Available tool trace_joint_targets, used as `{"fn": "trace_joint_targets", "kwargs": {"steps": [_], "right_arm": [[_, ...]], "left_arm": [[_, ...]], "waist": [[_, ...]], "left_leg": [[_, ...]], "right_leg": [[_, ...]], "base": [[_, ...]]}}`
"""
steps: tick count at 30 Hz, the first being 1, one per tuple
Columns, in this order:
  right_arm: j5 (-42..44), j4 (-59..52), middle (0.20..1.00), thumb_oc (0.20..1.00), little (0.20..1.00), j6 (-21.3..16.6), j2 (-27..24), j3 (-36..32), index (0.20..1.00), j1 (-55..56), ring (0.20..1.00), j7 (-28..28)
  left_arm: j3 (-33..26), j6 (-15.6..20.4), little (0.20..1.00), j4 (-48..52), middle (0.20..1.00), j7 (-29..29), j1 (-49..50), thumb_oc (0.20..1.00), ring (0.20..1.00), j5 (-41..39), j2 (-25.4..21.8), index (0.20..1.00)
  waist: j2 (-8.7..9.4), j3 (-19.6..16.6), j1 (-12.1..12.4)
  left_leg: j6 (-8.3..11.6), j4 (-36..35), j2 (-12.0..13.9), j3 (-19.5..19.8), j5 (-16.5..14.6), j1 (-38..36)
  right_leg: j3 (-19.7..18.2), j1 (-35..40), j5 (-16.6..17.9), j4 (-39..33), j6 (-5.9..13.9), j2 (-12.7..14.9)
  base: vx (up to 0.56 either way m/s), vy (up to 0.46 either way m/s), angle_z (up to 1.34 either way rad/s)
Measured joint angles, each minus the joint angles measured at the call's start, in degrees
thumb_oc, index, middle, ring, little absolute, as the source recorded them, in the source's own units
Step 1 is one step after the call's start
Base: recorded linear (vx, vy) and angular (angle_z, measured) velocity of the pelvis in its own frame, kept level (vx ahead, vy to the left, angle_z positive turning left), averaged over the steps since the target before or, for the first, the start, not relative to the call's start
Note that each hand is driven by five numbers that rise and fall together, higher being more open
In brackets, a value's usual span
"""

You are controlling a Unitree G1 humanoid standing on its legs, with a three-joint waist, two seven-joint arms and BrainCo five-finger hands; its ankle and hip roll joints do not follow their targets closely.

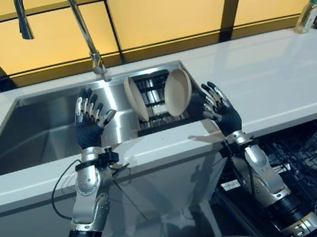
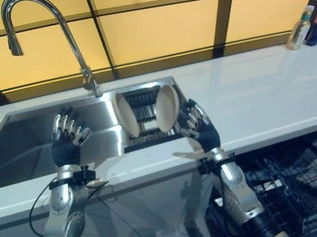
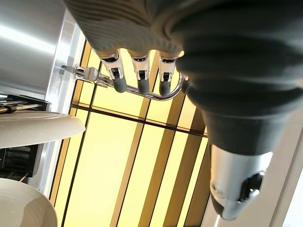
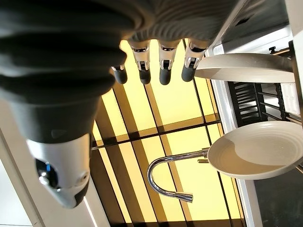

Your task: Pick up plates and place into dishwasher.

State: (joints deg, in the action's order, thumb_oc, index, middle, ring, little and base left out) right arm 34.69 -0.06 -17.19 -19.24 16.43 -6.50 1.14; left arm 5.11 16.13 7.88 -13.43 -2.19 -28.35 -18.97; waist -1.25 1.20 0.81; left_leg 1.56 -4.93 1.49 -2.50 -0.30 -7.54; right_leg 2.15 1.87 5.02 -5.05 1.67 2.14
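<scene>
1. I see 2 beige plates standing on edge in the dark rack point(image 1: 155, 104), which sits in the right end of the steel sink point(image 1: 38, 130).
2. The left plate point(image 1: 135, 99) leans at the rack's left side; the right plate point(image 1: 177, 92) leans at its right side. They stand apart.
3. My left hand point(image 1: 90, 124) is raised left of the rack, over the sink's front edge, fingers point(image 3: 139, 75) straight and apart, holding nothing.
4. My right hand point(image 1: 220, 110) is raised just right of the rack, near the right plate, fingers point(image 4: 163, 66) spread, holding nothing.
5. The faucet point(image 1: 81, 29) rises behind the sink, left of the rack.
6. The white table point(image 1: 275, 75) extends right of the rack; the open dishwasher basket point(image 1: 309, 163) lies below it.
</scene>
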Motion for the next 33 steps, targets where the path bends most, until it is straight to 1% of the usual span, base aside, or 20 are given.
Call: {"fn": "trace_joint_targets", "kwargs": {"steps": [6, 11, 19, 28, 30, 33], "right_arm": [[0.4, 0.0, 1.000, 1.000, 1.000, 0.1, 0.0, 0.0, 1.000, 0.0, 1.000, 0.4], [0.9, 0.0, 1.000, 1.000, 1.000, 0.1, 0.0, 0.0, 1.000, 0.2, 1.000, 0.9], [0.9, 0.0, 1.000, 1.000, 1.000, 0.1, 0.0, 0.0, 1.000, 0.2, 1.000, 0.9], [1.1, 0.0, 1.000, 1.000, 1.000, 0.1, 0.1, 0.0, 1.000, 0.3, 1.000, 1.0], [1.3, 0.0, 1.000, 1.000, 1.000, 0.2, 0.1, 0.0, 1.000, 0.3, 1.000, 1.0], [1.9, 0.1, 1.000, 1.000, 1.000, 0.5, 0.1, 0.0, 1.000, 0.3, 1.000, 1.0]], "left_arm": [[0.0, 0.1, 1.000, 0.0, 1.000, -0.2, 0.0, 1.000, 1.000, 0.0, 0.0, 1.000], [0.0, 1.1, 1.000, 0.0, 1.000, -0.5, 0.0, 1.000, 1.000, 0.0, 0.0, 1.000], [0.0, 1.2, 1.000, 0.0, 1.000, -0.4, 0.0, 1.000, 1.000, 0.0, 0.0, 1.000], [0.0, 1.5, 1.000, 0.0, 1.000, 0.1, 0.0, 1.000, 1.000, 0.2, 0.0, 1.000], [0.0, 2.5, 1.000, 0.0, 1.000, 0.1, -0.1, 1.000, 1.000, 1.2, -0.1, 1.000], [0.0, 3.8, 1.000, 0.0, 1.000, -0.1, -1.2, 1.000, 1.000, 8.2, -1.6, 1.000]], "waist": [[0.27, 0.3, 0.0], [0.44, 0.6, 0.0], [0.82, 1.2, 0.0], [0.81, 1.6, 0.0], [0.78, 1.8, -0.1], [0.76, 1.9, -0.2]], "left_leg": [[0.00, 0.0, 0.0, -0.1, 0.0, -0.2], [0.00, 0.0, 0.0, -0.2, 0.0, -0.3], [0.01, 0.0, -0.1, -0.3, 0.0, -0.3], [0.01, 0.0, -0.1, -0.4, 0.0, -0.4], [0.01, 0.0, -0.1, -0.5, 0.0, -0.5], [0.04, 0.0, -0.1, -0.7, 0.0, -0.8]], "right_leg": [[-0.1, 0.2, 0.0, 0.0, 0.02, 0.0], [-0.2, 0.1, 0.1, 0.0, 0.06, 0.0], [-0.2, 0.1, 0.1, 0.0, 0.07, 0.0], [-0.4, 0.1, 0.1, 0.0, 0.15, 0.0], [-0.6, 0.1, 0.2, 0.0, 0.16, 0.0], [-0.7, 0.2, 0.1, 0.0, 0.18, 0.0]], "base": [[-0.01, 0.000, 0.00], [0.00, 0.000, 0.00], [0.00, 0.000, 0.00], [0.00, 0.000, 0.00], [0.03, 0.011, -0.03], [0.04, 0.008, -0.03]]}}
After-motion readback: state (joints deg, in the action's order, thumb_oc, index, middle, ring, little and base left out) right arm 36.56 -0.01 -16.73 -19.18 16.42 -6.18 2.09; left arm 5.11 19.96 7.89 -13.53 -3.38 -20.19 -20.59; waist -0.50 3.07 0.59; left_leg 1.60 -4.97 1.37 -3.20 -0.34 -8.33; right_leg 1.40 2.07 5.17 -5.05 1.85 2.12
